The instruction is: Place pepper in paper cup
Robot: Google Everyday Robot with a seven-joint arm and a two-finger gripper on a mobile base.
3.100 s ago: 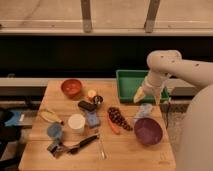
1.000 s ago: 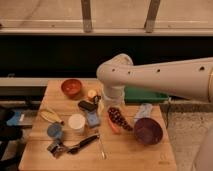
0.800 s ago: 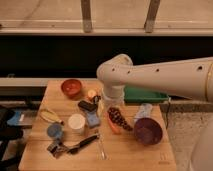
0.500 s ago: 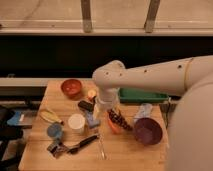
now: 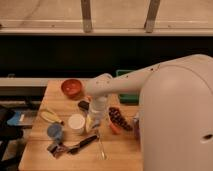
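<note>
Camera view: hand [image 5: 93,121] beside paper cup [image 5: 76,123]

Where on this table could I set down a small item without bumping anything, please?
Bare wood lies at the front, between the utensil and the robot's body, and at the back-left, left of the orange-red bowl. The middle is crowded: the gripper hangs beside the paper cup, with grapes and the pepper close.

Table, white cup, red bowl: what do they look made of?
The table looks like pale matte wood, going by its tan tone. The white cup seems paper, matte cream wall, though plastic is possible. The red bowl looks plastic: even orange-red colour. The tool hangs beside the cup.
</note>
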